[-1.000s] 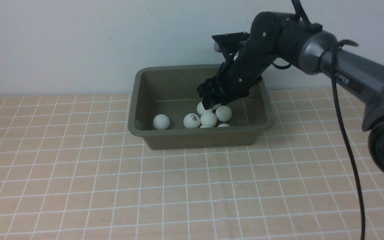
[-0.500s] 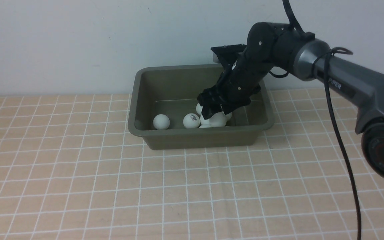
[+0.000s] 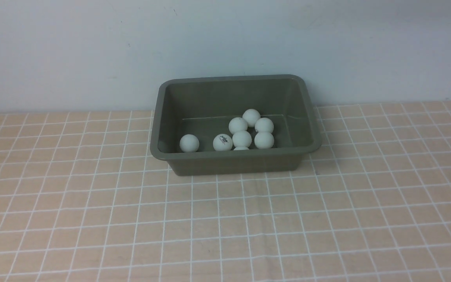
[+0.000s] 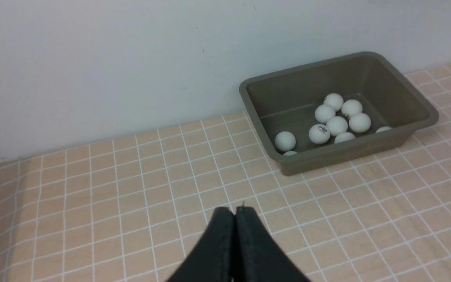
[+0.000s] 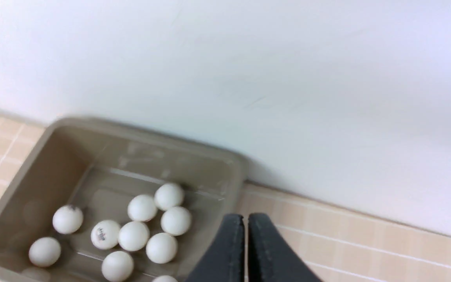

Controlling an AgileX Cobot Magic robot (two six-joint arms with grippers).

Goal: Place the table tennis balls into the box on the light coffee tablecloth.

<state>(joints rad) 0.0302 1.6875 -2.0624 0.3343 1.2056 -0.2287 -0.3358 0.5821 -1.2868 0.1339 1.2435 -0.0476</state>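
Both our left gripper [image 4: 235, 213] and right gripper [image 5: 246, 219] have their jaws pressed together on nothing, touching nothing. The table tennis balls [image 3: 242, 138], matte white, cluster inside the box [image 3: 235, 157], an olive tub on the light coffee tablecloth [image 3: 225, 219] near the wall. Our right arm, reaching into the box half a second ago, has left the front view.

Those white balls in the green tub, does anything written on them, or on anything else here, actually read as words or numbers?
Dark printed mark on one of the table tennis balls: too small and blurred to read in any view.
The box: no text visible.
The light coffee tablecloth: only a grid of white lines, no writing.
Nothing else carries legible text.
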